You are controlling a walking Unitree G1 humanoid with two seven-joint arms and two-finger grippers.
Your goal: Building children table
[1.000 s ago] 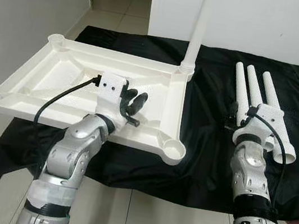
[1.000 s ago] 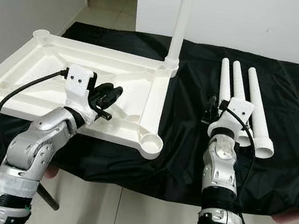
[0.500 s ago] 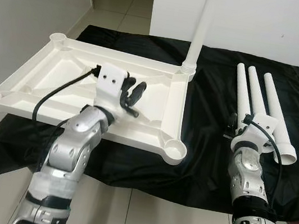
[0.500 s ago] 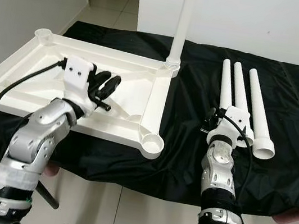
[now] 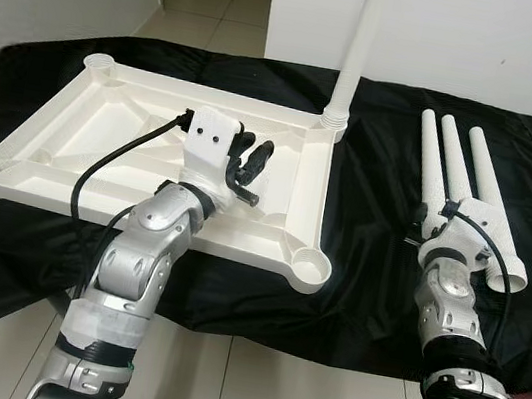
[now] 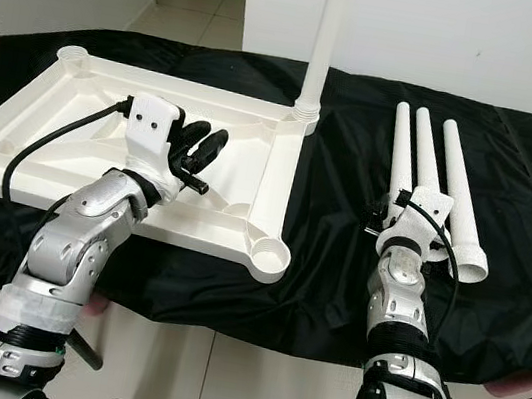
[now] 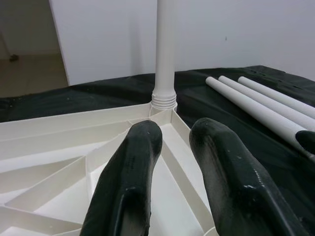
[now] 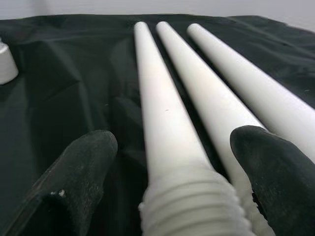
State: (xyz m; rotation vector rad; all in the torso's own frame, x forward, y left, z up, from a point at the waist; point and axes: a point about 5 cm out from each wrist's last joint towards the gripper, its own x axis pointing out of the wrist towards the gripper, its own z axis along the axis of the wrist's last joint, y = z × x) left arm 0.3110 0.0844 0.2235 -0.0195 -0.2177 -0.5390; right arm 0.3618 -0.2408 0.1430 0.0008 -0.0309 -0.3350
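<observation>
A white plastic tabletop (image 5: 308,201) lies upside down on the black cloth, with one white leg (image 5: 356,42) standing upright in its far right corner socket. Its near right socket (image 5: 308,264) holds nothing. Three loose white legs (image 5: 453,168) lie side by side on the right. My left gripper (image 5: 252,147) hovers open over the tabletop's ribbed underside (image 7: 123,128), holding nothing. My right gripper (image 8: 174,140) is open and low over the cloth. Its fingers straddle the threaded end of the leftmost loose leg (image 8: 162,113) without touching it.
The black cloth (image 5: 365,276) covers the whole work surface and hangs over its near edge, with tiled floor (image 5: 246,389) below. A white wall (image 5: 473,40) rises behind, and a corridor opens at the far left. Bare cloth lies between the tabletop and the loose legs.
My left gripper has moved farther in over the tabletop. My right gripper has sunk and drawn back to the threaded end of the leftmost leg. The black cloth has spread farther out on the left.
</observation>
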